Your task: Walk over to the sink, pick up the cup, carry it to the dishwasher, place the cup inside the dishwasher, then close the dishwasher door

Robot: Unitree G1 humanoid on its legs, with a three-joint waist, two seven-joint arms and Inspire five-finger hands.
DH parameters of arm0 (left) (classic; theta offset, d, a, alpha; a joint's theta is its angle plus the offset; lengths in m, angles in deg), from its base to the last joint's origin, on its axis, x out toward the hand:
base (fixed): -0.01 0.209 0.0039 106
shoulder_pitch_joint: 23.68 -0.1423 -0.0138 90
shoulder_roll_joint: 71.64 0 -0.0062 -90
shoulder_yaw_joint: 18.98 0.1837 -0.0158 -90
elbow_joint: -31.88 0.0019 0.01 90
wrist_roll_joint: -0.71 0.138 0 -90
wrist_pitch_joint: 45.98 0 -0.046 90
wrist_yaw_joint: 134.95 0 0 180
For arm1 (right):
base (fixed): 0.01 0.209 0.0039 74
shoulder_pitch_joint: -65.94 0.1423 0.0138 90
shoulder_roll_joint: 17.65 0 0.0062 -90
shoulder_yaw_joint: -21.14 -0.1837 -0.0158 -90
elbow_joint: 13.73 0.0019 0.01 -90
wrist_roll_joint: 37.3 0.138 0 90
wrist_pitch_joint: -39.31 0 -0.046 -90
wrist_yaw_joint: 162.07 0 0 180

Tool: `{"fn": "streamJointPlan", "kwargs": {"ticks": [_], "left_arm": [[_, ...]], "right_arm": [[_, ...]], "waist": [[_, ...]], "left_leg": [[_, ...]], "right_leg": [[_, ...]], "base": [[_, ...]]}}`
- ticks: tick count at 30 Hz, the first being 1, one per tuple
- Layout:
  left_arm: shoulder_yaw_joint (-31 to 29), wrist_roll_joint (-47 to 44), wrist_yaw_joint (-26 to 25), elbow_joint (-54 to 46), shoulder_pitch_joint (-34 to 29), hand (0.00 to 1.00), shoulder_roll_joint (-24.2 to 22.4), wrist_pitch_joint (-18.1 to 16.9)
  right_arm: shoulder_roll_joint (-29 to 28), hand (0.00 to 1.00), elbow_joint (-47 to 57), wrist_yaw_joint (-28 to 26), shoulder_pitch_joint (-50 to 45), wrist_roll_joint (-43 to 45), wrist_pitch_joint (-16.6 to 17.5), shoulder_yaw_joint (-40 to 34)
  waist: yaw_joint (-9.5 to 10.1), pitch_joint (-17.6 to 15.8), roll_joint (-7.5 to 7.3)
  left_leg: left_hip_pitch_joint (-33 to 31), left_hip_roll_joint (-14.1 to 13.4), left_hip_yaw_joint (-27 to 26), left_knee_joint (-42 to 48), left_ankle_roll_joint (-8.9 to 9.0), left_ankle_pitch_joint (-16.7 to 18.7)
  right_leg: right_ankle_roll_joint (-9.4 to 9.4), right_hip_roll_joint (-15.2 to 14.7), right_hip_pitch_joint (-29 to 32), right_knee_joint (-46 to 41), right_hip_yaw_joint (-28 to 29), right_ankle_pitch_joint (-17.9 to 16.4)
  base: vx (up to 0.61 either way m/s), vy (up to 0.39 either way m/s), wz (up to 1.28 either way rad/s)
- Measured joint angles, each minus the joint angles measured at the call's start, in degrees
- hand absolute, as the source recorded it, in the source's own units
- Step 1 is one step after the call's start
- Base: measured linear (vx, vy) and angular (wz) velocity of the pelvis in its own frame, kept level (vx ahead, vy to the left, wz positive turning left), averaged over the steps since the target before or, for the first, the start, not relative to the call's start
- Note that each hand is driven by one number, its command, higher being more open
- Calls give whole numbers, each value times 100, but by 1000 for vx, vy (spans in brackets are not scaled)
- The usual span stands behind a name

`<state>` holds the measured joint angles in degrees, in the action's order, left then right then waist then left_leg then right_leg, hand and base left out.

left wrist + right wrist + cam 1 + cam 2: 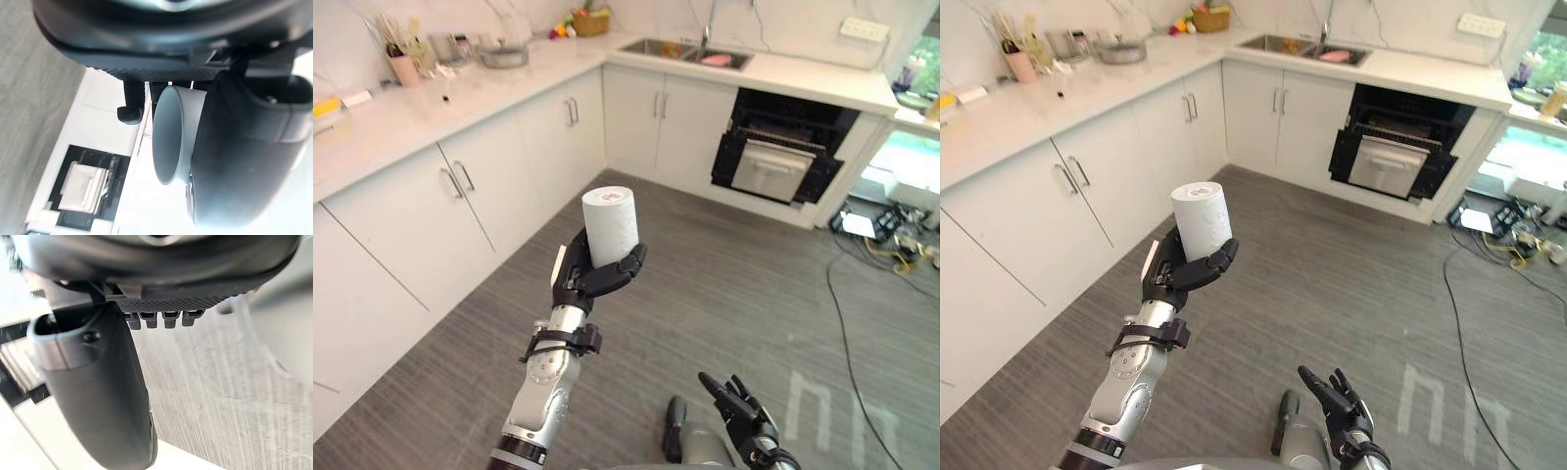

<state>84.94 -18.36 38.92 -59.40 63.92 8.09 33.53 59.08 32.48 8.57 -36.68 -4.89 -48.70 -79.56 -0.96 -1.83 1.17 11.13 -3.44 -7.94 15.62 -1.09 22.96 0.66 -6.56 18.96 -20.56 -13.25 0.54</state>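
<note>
My left hand is raised in the middle of the kitchen floor, fingers curled round a white cup held upright. The left wrist view has the cup pressed between the thumb and the fingers. The dishwasher stands open under the far counter, its door down and its racks showing. The sink lies in the far worktop to the left of it. My right hand hangs low at the bottom right, fingers straight and holding nothing.
White cabinets and a worktop run along the left, with jars and a bowl on it. Cables and a power strip lie on the grey floor at the right, near the dishwasher.
</note>
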Motion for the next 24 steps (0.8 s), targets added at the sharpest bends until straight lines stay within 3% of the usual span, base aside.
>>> {"fn": "streamJointPlan", "kwargs": {"ticks": [1,2,4,5,7,8,10,11,13,14,15,16,17,18,19,20,21,22,23,24], "left_arm": [[-9,1,-6,-19,-66,0,-32,-1],[-10,8,-14,-25,-140,0,-142,-2],[-12,120,-31,-30,-235,0,-325,-3],[-33,119,-87,-53,-268,0,-381,2],[-86,114,-102,-97,-287,0,-405,15],[-223,102,-82,-123,-346,0,-435,16],[-410,98,-42,-139,-435,0,-474,17],[-590,98,-21,-257,-558,0,-474,20],[-761,97,-6,-460,-745,0,-479,21],[-770,98,-8,-569,-854,0,-473,21],[-762,99,-2,-722,-972,0,-468,22],[-758,98,3,-866,-1045,0,-467,19],[-758,98,3,-919,-1057,0,-461,17],[-781,98,7,-956,-1083,0,-438,-79],[-809,93,7,-951,-1145,0,-381,-177],[-830,93,7,-948,-1159,0,-371,-192],[-867,101,29,-947,-1169,0,-340,-236],[-960,104,53,-948,-1146,0,-362,-289],[-1026,105,51,-946,-1146,0,-362,-311],[-1182,107,45,-940,-1148,0,-348,-314]], "right_arm": [[-24,100,-4,66,-25,3,-41,3],[-40,100,-27,192,-15,14,-71,-28],[8,100,-23,232,-52,-4,-71,-11],[25,100,-25,222,-143,-184,25,8],[24,100,-21,217,-178,-317,119,26],[87,100,-33,201,-247,-336,213,29],[139,100,-33,173,-254,-326,347,46],[205,100,-31,161,-153,-324,438,163],[319,100,-12,145,78,-300,597,393],[387,100,14,140,195,-258,679,512],[425,100,128,136,290,-224,766,602],[451,100,286,132,317,-223,861,673],[458,100,381,126,302,-224,899,677],[431,100,486,118,302,-222,963,752],[391,100,611,147,339,-206,975,887],[396,100,624,145,347,-206,993,904],[379,100,623,156,409,-200,1042,931],[397,100,607,175,505,-196,1049,948],[393,100,600,184,561,-188,1035,933],[355,100,602,179,660,-84,1025,900]], "waist": [[5,75,36],[-3,110,112],[15,99,194],[42,110,240],[90,104,264],[119,94,250],[182,76,223],[236,72,222],[312,49,179],[354,47,175],[408,37,190],[459,33,206],[484,31,207],[521,29,180],[565,59,64],[561,63,52],[520,48,-56],[447,8,-168],[443,-6,-238],[449,-56,-346]], "left_leg": [[26,-35,-80,123,79,-69],[-329,-286,-299,1074,108,-235],[-1002,-780,-363,2666,254,-985],[-1623,-1295,-365,4035,345,-1933],[-1990,-1542,-365,4805,264,-1875],[-2357,-1590,-351,5182,166,-1687],[-2646,-1531,-426,4878,189,-1356],[-2815,-1500,-583,4194,206,-1120],[-2879,-1212,-767,2387,283,-1071],[-2854,-1011,-786,1291,426,-1192],[-2885,-815,-812,151,571,-1538],[-2997,-758,-933,-354,731,-1804],[-3012,-753,-1061,-504,776,-1940],[-2956,-726,-1131,-443,541,-2415],[-2892,-555,-966,-5,232,-2711],[-2910,-502,-892,103,174,-2679],[-2953,-309,-798,507,-97,-2302],[-2945,-121,-760,856,-194,-1956],[-2869,-27,-802,952,-242,-1795],[-2598,152,-914,983,-332,-1557]], "right_leg": [[-51,44,-4,-79,-43,-6],[-230,146,-103,-115,-154,-167],[-273,372,-547,248,-241,-279],[-409,666,-1015,630,-243,-451],[-472,800,-1290,746,-182,-602],[-554,858,-1632,857,-87,-764],[-536,856,-1962,1020,76,-887],[-486,832,-2170,1125,241,-943],[-285,640,-2341,1125,306,-925],[-180,510,-2387,1088,298,-930],[-86,375,-2509,1087,372,-986],[72,316,-2648,1057,396,-1099],[190,272,-2738,990,382,-1205],[351,190,-2903,751,422,-1492],[364,-61,-3000,341,508,-1683],[362,-101,-2995,251,525,-1683],[343,-309,-2946,-171,564,-1626],[550,-563,-2849,-711,584,-1470],[792,-679,-2750,-1079,616,-1320],[1274,-964,-2538,-1862,703,-846]], "base": [[694,-314,9],[561,-248,9],[668,-274,2],[562,-192,-10],[545,-150,-22],[417,-93,-27],[503,-58,-46],[609,-10,-73],[454,58,-66],[478,137,-50],[587,217,-48],[519,225,-33],[557,282,-30],[700,341,-33],[583,284,-29],[565,289,-9],[554,339,32],[554,339,36],[589,338,26],[467,242,0]]}}
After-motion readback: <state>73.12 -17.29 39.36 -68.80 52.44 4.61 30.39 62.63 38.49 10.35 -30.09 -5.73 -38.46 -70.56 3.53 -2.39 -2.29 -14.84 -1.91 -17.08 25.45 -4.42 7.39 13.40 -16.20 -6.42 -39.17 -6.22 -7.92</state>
